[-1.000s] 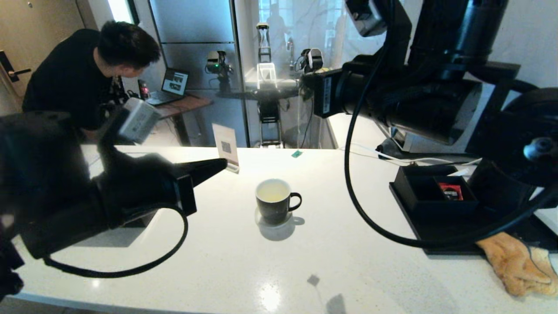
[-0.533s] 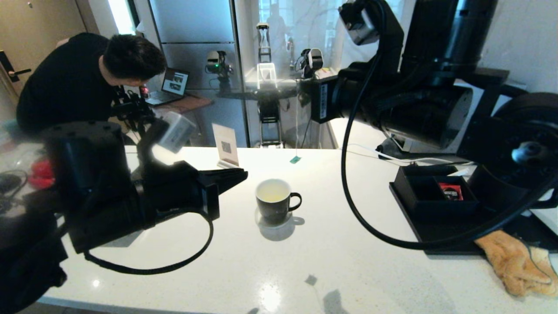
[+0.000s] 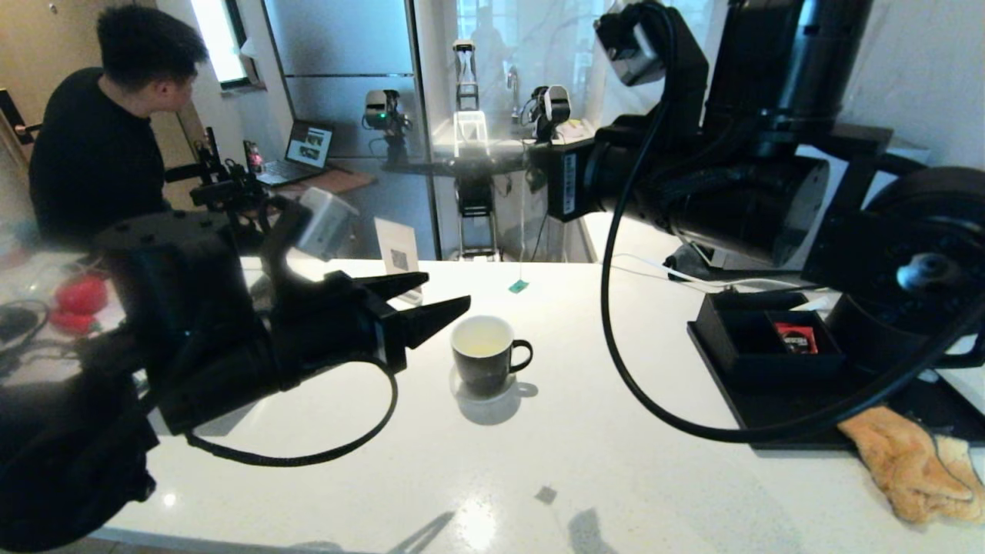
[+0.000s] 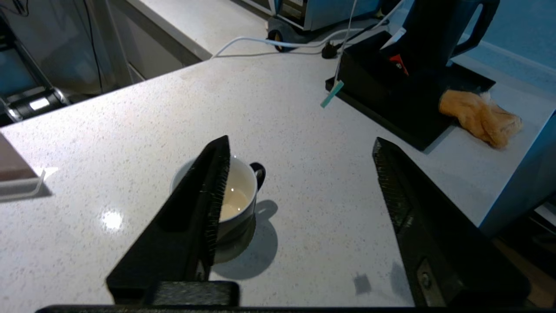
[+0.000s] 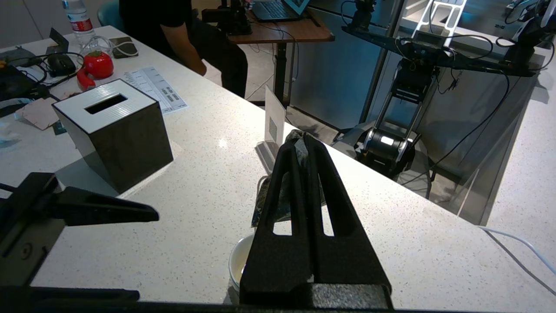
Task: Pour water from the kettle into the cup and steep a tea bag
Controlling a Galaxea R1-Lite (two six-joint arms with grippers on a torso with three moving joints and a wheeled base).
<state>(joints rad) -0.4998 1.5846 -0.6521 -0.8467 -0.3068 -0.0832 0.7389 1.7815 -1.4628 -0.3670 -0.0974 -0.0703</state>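
The black cup (image 3: 489,355) with a white inside stands mid-table and holds pale liquid. My left gripper (image 3: 446,288) hovers open just left of it; in the left wrist view the cup (image 4: 238,191) sits partly behind one finger (image 4: 204,204), not between them. My right gripper (image 5: 302,141) hangs high above the cup (image 5: 236,261), shut on a dark tea bag (image 5: 266,203). The bag's string drops to a green tag (image 3: 519,286) behind the cup. The black kettle (image 4: 434,30) stands on the black tray (image 4: 417,130) at the right.
A black box (image 3: 769,338) holding a red packet sits on the tray, with an orange cloth (image 3: 912,465) at its front corner. A card stand (image 3: 398,254) is behind the left gripper. A tissue box (image 5: 113,130) stands far left. A person sits beyond the table's left end.
My left arm has swung right toward the cup and its fingers have spread apart. The green tag has sunk slightly lower. The person at the back has leaned away to the left.
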